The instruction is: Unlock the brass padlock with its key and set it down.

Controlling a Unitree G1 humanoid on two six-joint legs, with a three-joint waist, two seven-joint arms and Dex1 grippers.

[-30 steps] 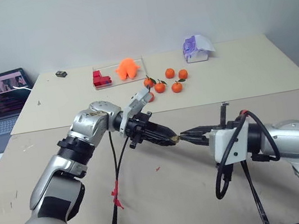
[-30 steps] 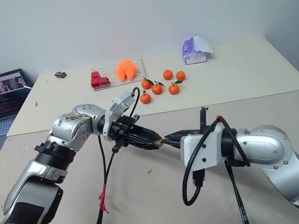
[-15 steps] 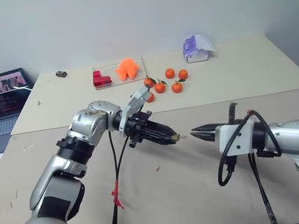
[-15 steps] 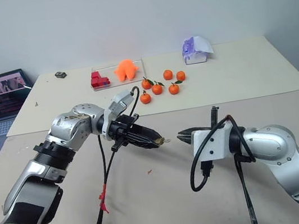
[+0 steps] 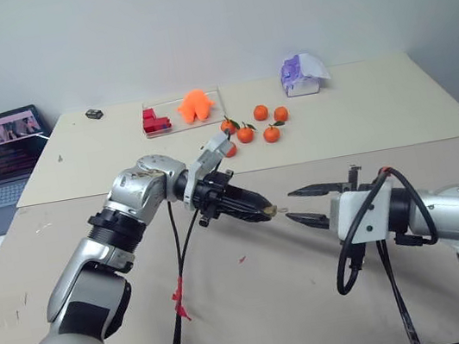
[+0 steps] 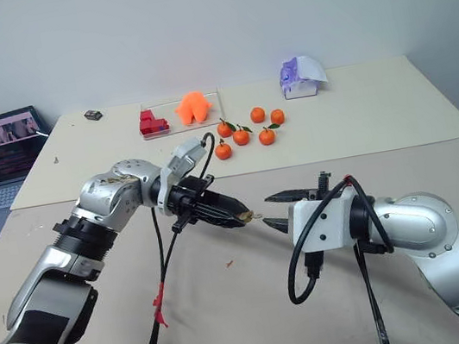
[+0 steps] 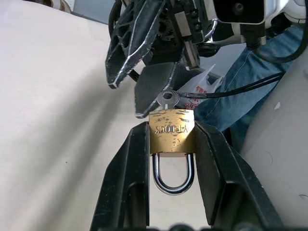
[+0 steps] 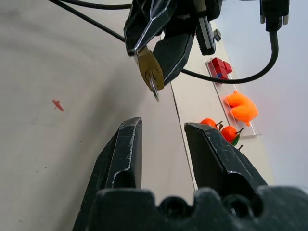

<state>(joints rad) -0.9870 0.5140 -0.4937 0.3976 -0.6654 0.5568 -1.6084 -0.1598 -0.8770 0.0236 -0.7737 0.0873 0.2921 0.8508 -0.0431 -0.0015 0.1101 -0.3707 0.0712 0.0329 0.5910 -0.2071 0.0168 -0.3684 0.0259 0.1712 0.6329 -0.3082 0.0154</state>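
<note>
i have the brass padlock (image 7: 171, 133) pinched between the two black fingers of my left gripper (image 7: 171, 159), held up in the air above the table (image 5: 234, 311), with its silvery shackle pointing back toward the wrist and still seated in the body. the key (image 7: 168, 98) sticks out of the padlock's far end, away from the left gripper. my right gripper (image 5: 303, 204) sits just beside the padlock on the key side, fingers spread apart and holding nothing, with the key tip close to them but not touching in the right wrist view. well beyond the padlock, toward the back of the table, lie the tangerines (image 5: 245, 134), and further behind them a tray (image 5: 211, 96) with red blocks (image 5: 153, 120) and an orange toy (image 5: 194, 104).
</note>
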